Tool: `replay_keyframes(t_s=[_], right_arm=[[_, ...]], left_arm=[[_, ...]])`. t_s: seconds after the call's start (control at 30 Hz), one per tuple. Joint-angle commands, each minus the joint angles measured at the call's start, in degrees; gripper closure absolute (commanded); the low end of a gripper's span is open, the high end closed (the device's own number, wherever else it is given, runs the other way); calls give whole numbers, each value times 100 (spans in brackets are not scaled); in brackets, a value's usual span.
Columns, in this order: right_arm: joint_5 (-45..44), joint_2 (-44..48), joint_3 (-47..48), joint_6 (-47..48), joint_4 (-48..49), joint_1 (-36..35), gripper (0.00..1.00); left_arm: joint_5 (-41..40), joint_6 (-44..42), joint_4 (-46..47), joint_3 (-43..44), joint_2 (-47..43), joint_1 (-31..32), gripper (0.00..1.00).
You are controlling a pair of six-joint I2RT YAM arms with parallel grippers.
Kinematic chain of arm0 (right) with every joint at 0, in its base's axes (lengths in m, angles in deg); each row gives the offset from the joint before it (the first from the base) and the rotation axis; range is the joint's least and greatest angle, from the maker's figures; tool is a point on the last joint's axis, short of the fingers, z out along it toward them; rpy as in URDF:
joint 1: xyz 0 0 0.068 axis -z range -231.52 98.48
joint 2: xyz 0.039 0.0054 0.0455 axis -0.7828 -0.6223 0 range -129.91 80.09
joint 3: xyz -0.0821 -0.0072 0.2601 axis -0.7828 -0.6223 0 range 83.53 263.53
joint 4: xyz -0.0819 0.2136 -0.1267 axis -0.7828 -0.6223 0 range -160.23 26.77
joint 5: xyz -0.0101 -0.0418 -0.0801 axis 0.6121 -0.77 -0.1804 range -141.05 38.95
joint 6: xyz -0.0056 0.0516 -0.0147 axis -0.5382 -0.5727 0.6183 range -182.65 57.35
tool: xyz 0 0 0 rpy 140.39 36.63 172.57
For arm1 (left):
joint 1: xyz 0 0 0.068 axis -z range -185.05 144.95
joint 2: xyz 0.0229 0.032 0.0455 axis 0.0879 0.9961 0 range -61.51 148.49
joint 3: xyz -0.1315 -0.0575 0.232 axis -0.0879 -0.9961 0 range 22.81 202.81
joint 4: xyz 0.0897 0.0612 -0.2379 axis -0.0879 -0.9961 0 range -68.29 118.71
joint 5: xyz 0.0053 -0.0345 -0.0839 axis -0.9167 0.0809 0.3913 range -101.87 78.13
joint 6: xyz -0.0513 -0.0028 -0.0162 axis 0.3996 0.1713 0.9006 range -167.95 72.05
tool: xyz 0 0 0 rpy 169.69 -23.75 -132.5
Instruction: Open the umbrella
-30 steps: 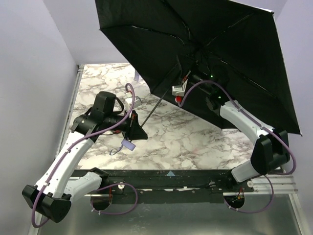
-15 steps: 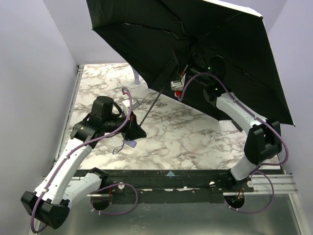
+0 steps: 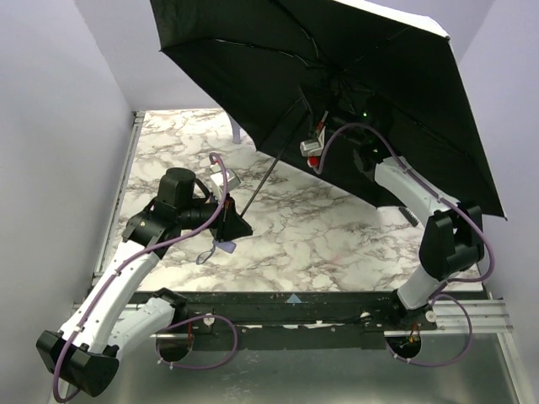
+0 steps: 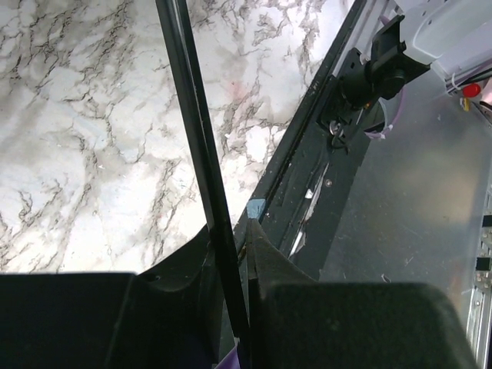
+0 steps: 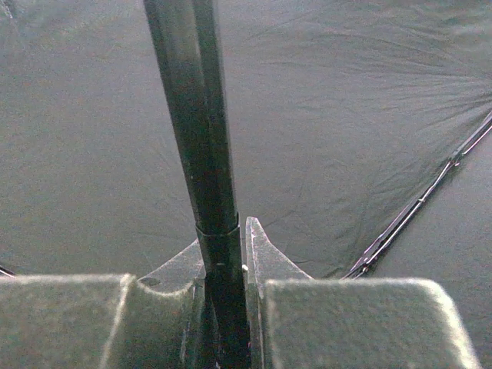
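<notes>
The umbrella [image 3: 354, 59] is spread open above the back right of the table, its black inside facing the top camera. Its thin black shaft [image 3: 268, 177] slants down left to my left gripper [image 3: 233, 220], which is shut on the shaft near the lavender handle [image 3: 223, 247]. In the left wrist view the shaft [image 4: 196, 138] runs up between the closed fingers. My right gripper [image 3: 335, 101] is under the canopy, shut on the upper shaft [image 5: 201, 154], with black fabric [image 5: 346, 115] behind it.
A marble tabletop [image 3: 320, 236] lies below. Lavender walls [image 3: 50, 126] stand on the left and at the back. A pale lavender piece [image 3: 236, 130] shows at the back under the canopy edge. A black rail [image 3: 295, 307] runs along the near edge.
The canopy has risen and shifted slightly left and back. My right arm has lifted with it. My left gripper has stayed on the lower shaft.
</notes>
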Motion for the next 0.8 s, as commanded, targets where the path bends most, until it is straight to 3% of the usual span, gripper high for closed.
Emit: replay_keyframes(t_s=[0.0,0.07,0.2,0.33,0.53,0.67,0.77], right_arm=[[-2994,215,-99,-626,717,1858,84],[-2838,457,-461,-624,716,1644,81],[-2323,999,-998,-608,318,1152,65],[-2094,1313,-1445,-429,72,791,59],[-1938,1541,-1883,-253,-139,424,40],[-1909,1697,-2089,-228,-301,175,37],[-1889,1843,-2260,-203,-375,-6,28]], left_arm=[[1144,-743,-2201,-36,-509,203,100],[1143,-329,-1748,111,-386,206,100],[1274,502,-478,261,-140,208,100],[1283,896,220,378,113,201,100],[1185,1134,699,330,186,264,100],[1136,1255,898,265,234,275,100],[1093,1255,958,264,281,274,100]])
